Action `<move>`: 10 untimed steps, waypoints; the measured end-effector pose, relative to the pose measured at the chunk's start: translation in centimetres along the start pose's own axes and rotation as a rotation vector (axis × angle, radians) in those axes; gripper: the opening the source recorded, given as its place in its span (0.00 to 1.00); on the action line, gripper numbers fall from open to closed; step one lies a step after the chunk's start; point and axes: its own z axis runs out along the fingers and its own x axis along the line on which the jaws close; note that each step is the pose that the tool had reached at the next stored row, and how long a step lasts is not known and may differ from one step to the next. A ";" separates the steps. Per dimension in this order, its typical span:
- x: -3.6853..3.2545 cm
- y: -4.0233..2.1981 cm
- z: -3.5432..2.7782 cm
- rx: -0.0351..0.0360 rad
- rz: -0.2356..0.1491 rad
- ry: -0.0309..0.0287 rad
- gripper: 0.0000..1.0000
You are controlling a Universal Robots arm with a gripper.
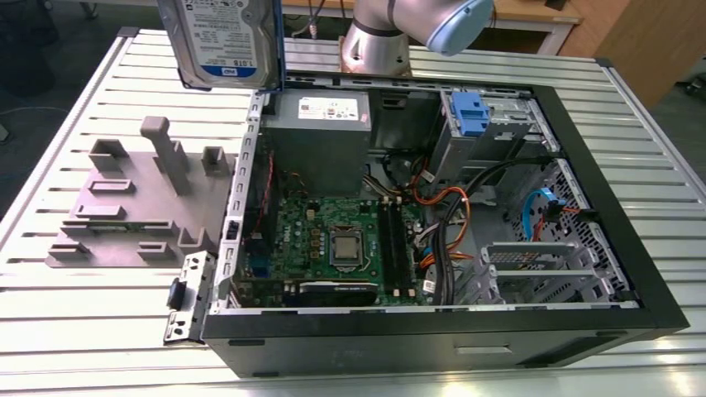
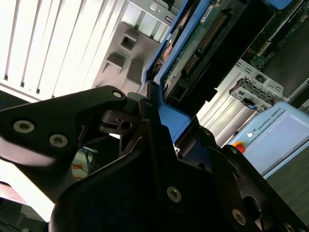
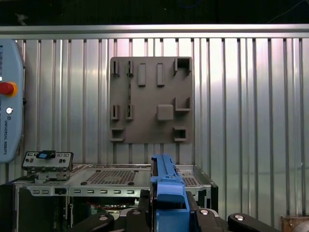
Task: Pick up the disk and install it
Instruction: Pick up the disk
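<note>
The disk [image 1: 221, 41] hangs upright in the air above the far left corner of the open computer case [image 1: 574, 207], its white-and-blue label facing the exterior view. In both wrist views my gripper [image 3: 166, 210] is shut on the disk's blue carrier [image 3: 166, 186], with black fingers [image 3: 205, 217] on either side of the carrier edge. The second wrist view shows the disk's green circuit-board underside [image 2: 203, 34] and the blue carrier [image 2: 171, 118] running out from between the fingers [image 2: 145, 111].
A grey slotted fixture [image 1: 132, 207] lies on the ribbed metal table [image 1: 66, 331], to the case's left in the exterior view. Inside the case are a grey power-supply box [image 1: 320, 120], the motherboard [image 1: 331, 240], a blue bracket [image 1: 469, 112] and a drive cage [image 1: 530, 265]. A pendant [image 3: 7, 121] lies beside the case.
</note>
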 end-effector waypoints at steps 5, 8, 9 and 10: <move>0.25 0.01 0.00 0.0000 0.000 0.0000 0.36; 0.32 0.00 0.00 -0.0001 0.000 0.0000 0.36; 0.34 -0.02 0.00 -0.0001 0.000 0.0001 0.36; 0.37 -0.08 0.00 -0.0001 0.000 0.0001 0.36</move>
